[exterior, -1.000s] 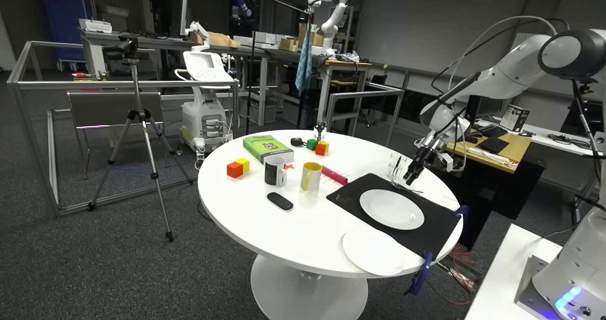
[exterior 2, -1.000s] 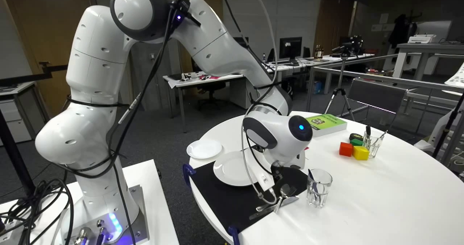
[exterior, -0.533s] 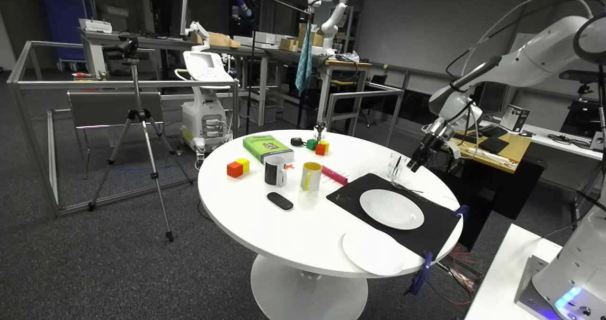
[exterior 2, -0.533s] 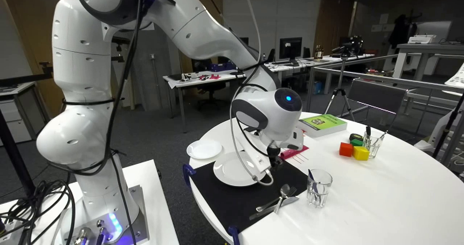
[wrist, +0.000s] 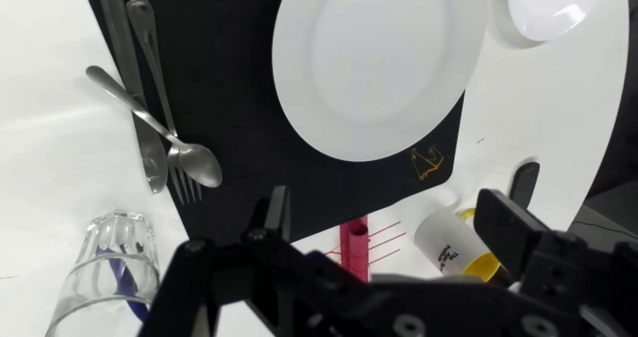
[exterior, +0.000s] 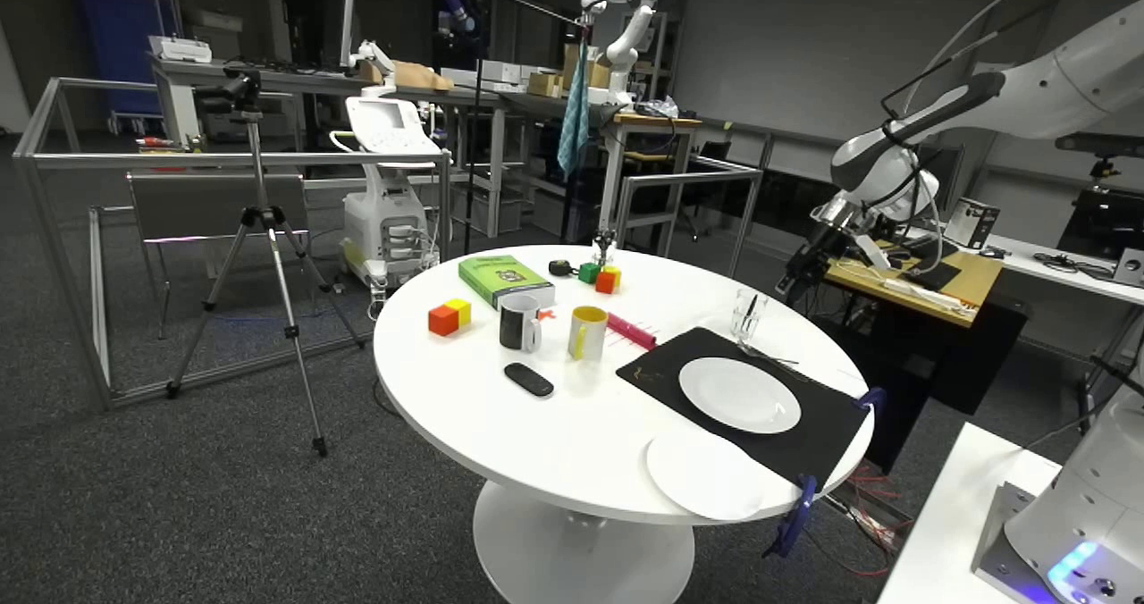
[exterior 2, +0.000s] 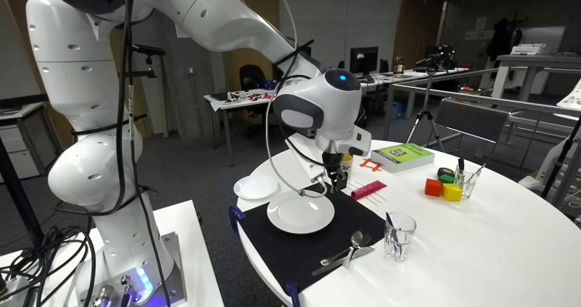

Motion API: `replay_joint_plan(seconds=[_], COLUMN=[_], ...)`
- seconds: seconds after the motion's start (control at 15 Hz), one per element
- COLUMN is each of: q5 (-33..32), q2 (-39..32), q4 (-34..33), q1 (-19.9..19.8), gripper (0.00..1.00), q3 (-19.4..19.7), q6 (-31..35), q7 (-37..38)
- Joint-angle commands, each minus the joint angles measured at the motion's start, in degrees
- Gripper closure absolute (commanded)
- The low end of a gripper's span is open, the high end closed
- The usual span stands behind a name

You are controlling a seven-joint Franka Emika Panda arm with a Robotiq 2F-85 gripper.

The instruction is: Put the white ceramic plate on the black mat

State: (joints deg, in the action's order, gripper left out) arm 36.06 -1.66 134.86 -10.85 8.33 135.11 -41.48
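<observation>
Side plate (exterior 2: 255, 187): glossy and white, at the left edge of the round white table (exterior 2: 485, 257) as an exterior view has it (a round top, so no corners to steer by). It sits off the black mat (exterior 2: 313, 245), just beside it. If your task means this one, you have the pick ahead of you: travel toward that edge, come down astride the rim, close, lift.

Dinner plate (exterior 2: 301, 212): the larger white one, lying flat on the mat. If your task means this one, placing looks done and you need only back off. You cannot settle from here which plate is meant; either way, the step in hand reads as unladen travel.

Mat: flat, reaching the table's lower-left edge, where two blue clamps (exterior 2: 235, 218) sit near its corners.

Gripper (wrist: 385, 205): up in the air, over the mat's inner end as best you can judge. Your fingers (wrist: 277, 212) stand wide apart, near their full spread by the look of it, with nothing held between them and nothing touched.

Knife (wrist: 153, 165), fork (wrist: 151, 53), spoon (wrist: 200, 165): along the mat's right side, the spoon lying across the fork. Stay high there, or you may drag them.

Glass tumbler (exterior 2: 399, 236): upright on the tabletop itself, just off the mat's right side; it could tip if you swing low.
</observation>
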Motion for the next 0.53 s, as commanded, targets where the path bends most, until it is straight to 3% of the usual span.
replay_joint_plan(seconds=[0.0,0.47], q5=[-6.48,-24.14], q2=[7.50,10.54], q4=[3.54,1.69], q1=[1.94,5.37], gripper=[0.00,0.00], q3=[-0.74,-3.60], q6=[1.35,-1.32], q7=[9.31,27.89])
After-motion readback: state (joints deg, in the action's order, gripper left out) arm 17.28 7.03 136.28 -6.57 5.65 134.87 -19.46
